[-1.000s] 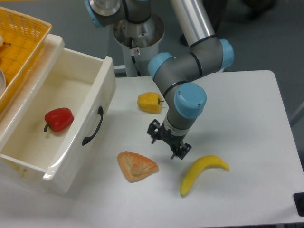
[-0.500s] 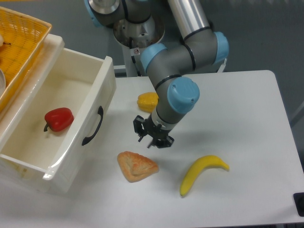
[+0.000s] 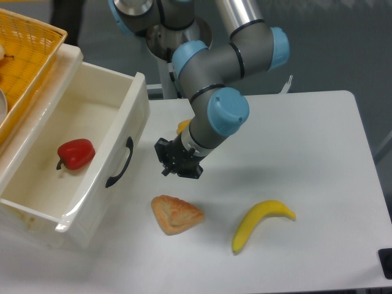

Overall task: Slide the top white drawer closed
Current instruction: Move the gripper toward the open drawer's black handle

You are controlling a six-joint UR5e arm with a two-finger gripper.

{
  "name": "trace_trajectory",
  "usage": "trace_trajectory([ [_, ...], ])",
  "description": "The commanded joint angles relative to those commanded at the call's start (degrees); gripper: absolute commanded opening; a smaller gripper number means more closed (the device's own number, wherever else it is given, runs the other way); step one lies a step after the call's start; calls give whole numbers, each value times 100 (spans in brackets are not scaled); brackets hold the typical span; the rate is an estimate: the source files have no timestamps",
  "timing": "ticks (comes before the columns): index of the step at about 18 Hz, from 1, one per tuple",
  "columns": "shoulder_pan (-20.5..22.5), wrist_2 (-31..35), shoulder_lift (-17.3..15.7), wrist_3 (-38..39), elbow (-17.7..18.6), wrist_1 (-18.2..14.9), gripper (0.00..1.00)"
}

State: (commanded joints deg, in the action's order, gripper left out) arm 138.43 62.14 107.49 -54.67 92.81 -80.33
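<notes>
The top white drawer [image 3: 92,116] stands pulled out at the left, a glossy cream box with a curved black handle [image 3: 120,163] on its front panel. A red pepper [image 3: 76,153] lies inside it. My gripper [image 3: 174,166] hangs well above the table, a short way to the right of the handle and apart from the front panel. Its dark fingers are bunched together and I cannot tell whether they are open or shut; nothing shows between them.
A triangular pastry [image 3: 176,214] lies just below the gripper and a banana [image 3: 260,223] lies to the right of it. A yellow pepper [image 3: 182,127] is mostly hidden behind the arm. A yellow wicker basket [image 3: 27,58] sits above the drawer at the top left.
The gripper has moved left across the table, from beside the banana to near the drawer's front panel. The arm now covers most of the yellow pepper. The drawer has not moved.
</notes>
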Motion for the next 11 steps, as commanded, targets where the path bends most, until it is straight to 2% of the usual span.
trace_trajectory([
  [11, -106, -335, -141, 0, 0, -70, 0],
])
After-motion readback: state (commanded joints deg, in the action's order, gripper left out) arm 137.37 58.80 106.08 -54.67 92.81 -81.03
